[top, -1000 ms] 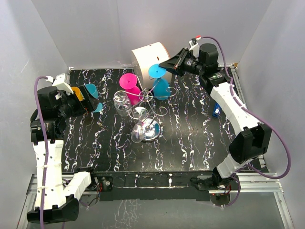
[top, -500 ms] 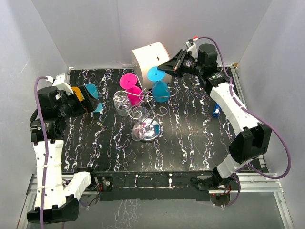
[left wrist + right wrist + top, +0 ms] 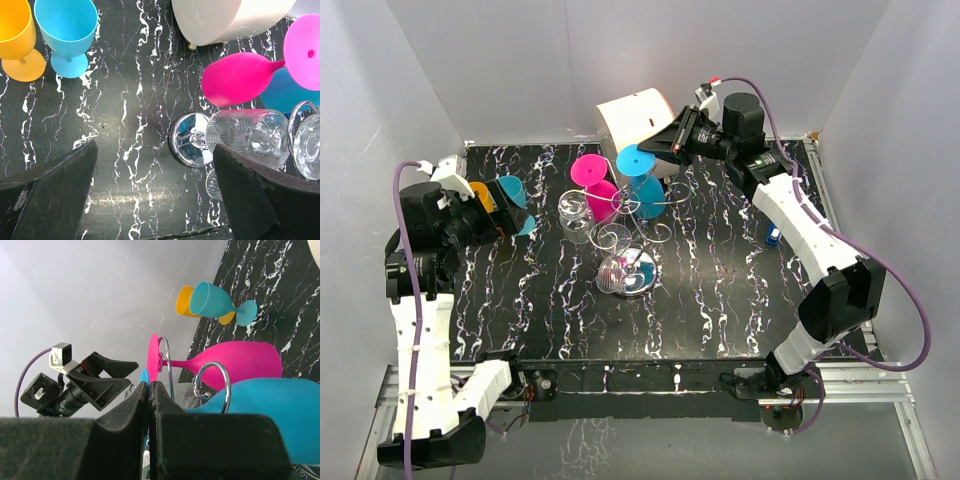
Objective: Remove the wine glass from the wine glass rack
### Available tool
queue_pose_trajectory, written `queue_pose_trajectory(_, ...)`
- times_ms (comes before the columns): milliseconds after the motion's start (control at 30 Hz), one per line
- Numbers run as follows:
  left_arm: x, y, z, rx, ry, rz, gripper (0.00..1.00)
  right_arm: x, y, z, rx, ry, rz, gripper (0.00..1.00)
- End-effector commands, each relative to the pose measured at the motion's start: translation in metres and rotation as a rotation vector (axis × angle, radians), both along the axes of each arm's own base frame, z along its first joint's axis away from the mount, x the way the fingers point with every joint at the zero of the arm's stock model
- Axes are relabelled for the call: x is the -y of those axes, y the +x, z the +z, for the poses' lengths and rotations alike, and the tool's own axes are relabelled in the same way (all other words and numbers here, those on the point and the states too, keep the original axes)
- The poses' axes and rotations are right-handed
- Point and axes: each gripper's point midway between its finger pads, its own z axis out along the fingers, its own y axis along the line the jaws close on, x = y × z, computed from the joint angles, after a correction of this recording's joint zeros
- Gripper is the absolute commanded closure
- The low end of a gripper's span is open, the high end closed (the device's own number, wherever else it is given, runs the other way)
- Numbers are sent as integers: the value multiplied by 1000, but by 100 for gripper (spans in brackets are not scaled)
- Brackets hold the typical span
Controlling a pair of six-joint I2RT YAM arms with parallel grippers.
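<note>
— Smooth, opaque blue wine glass (image 3: 652, 192), hooked in the curly chrome wire rack (image 3: 632, 275)?
— Tilted, foot outward from rack stem, pinched by right end effector (image 3: 149, 390); left end effector (image 3: 155, 155) spread wide.

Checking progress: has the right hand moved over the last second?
Yes: the right hand moved left, across the white drum, taking the blue wine glass with it.
</note>
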Motion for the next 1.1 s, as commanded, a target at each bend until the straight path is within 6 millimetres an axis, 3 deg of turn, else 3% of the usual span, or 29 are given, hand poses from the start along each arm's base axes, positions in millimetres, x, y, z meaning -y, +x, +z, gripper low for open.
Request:
queue_pose_trajectory(0, 1, -5, 0, 5, 9, -7, 1, -7, -3, 38, 121, 41, 14, 100)
queue_pose_trajectory(800, -2, -4, -3, -3, 29, 2, 1, -21, 34, 47, 132, 100, -51, 100)
queue_pose_trajectory(967, -4, -1, -3, -2, 39, 9, 1, -20, 39, 57, 139, 138, -71, 100)
queue_pose_trajectory(1067, -4, 5, 2, 4, 36, 13, 1, -25, 51, 51, 114, 164, -75, 100)
